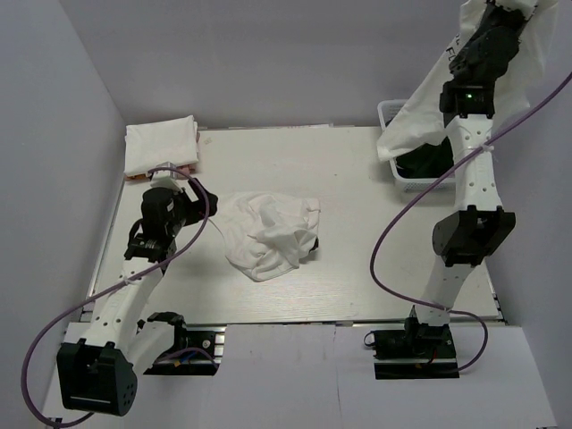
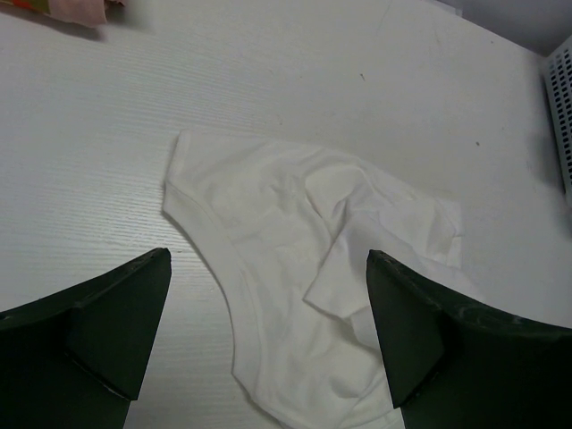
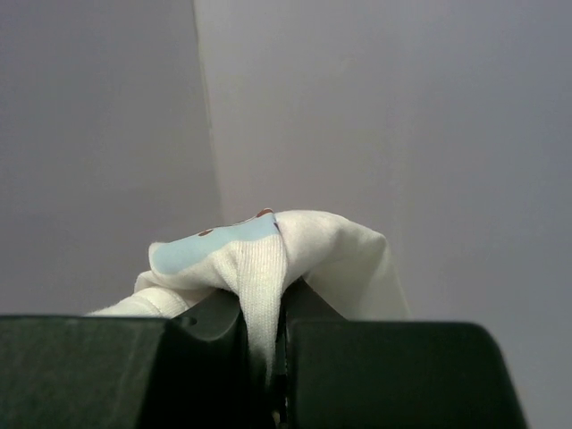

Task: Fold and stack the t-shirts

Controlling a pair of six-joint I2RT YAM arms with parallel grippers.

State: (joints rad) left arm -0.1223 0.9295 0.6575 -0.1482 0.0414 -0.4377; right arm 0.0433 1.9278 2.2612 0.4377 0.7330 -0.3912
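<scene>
— Right claw point(image 3: 277, 315)?
— Pinched shut on a hanging shirt point(image 3: 313, 250), raised at upper right of the top view, its hem by the basket point(image 1: 386, 114).
— Left claw point(image 2: 268, 331)?
— Spread wide, gripping nothing, at the left edge of a crumpled shirt point(image 2: 304, 268) mid-table.
— Other shirts?
— A stack of folded shirts point(image 1: 159, 146) lies at upper left, and there is dark cloth point(image 1: 424, 163) in the basket.
</scene>
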